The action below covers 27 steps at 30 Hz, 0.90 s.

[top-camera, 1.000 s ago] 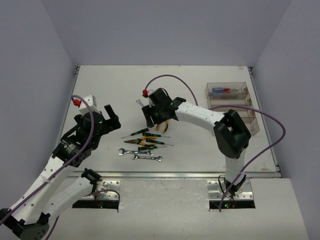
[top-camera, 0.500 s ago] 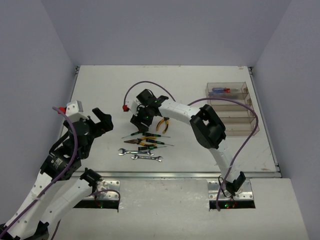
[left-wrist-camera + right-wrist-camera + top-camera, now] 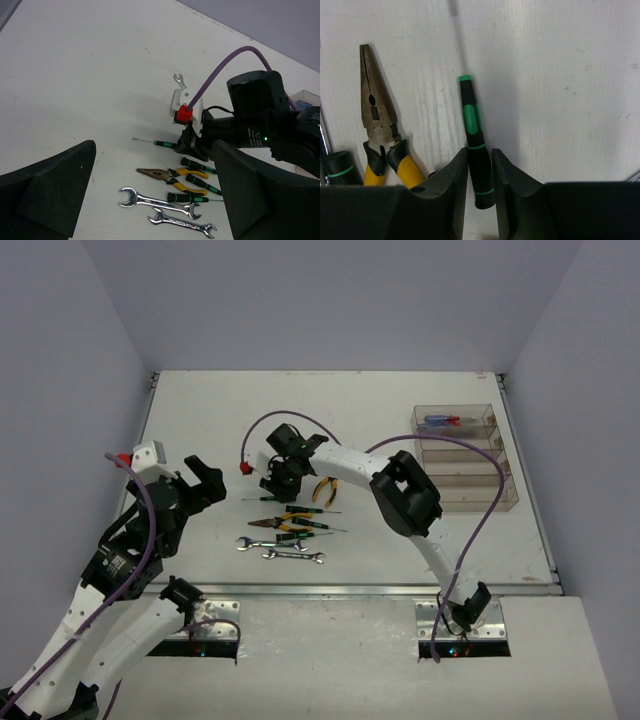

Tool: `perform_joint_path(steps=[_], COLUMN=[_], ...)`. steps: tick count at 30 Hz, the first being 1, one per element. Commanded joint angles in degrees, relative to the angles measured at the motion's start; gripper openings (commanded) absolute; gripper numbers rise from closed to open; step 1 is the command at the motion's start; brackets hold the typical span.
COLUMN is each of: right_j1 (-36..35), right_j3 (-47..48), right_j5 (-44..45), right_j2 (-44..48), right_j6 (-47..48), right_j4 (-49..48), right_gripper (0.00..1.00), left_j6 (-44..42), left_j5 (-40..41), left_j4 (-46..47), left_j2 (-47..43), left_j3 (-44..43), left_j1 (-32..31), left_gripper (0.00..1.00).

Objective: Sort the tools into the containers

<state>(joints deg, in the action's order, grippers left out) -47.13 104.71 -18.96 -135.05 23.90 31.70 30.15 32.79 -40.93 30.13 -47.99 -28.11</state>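
My right gripper (image 3: 278, 483) is down on the table, its jaws closed around the handle of a thin black/green screwdriver (image 3: 472, 130), which lies flat with its shaft pointing away (image 3: 262, 498). Yellow-handled pliers (image 3: 377, 125) lie just beside it. More green screwdrivers (image 3: 308, 524), orange pliers (image 3: 325, 488) and two silver wrenches (image 3: 262, 543) lie in a cluster nearby. My left gripper (image 3: 200, 485) is open and empty, hovering left of the cluster; the wrenches (image 3: 155, 201) show between its fingers (image 3: 50, 190). The clear containers (image 3: 465, 455) stand at the right, with a blue/red screwdriver (image 3: 445, 422) in the far bin.
A small wrench (image 3: 179, 80) lies alone beyond the right gripper. The right arm's purple cable (image 3: 300, 420) loops above the tool cluster. The table's front edge runs just below the wrenches.
My right gripper moved left from the orange pliers and came down on the leftmost green screwdriver. My left arm drew back to the left, then held still.
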Motion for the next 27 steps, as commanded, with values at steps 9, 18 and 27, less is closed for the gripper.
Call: perform_joint_path(steps=[9,18,27], right_j1=[-0.48,10.27,39.47], right_j3=[-3.15,-6.59,-29.29], right_j5=[1.44,5.08,36.61], right_j2=[4.36,21.56,41.25], right_j6=[-3.38,-21.78,-72.37], right_j4=[-11.50,-12.49,-15.62], right_gripper=[0.00,0.00,0.00], left_j6=[-0.95,-0.75,-1.11], left_j5=[-0.34,0.03,-0.77], left_j4=[2.69,2.52,2.92], left_j2=[0.17,-1.04,-1.26], left_j3=[-0.20,-0.26,0.00], left_j1=[0.69,0.69,0.69], left_gripper=[1.00,1.00,1.00])
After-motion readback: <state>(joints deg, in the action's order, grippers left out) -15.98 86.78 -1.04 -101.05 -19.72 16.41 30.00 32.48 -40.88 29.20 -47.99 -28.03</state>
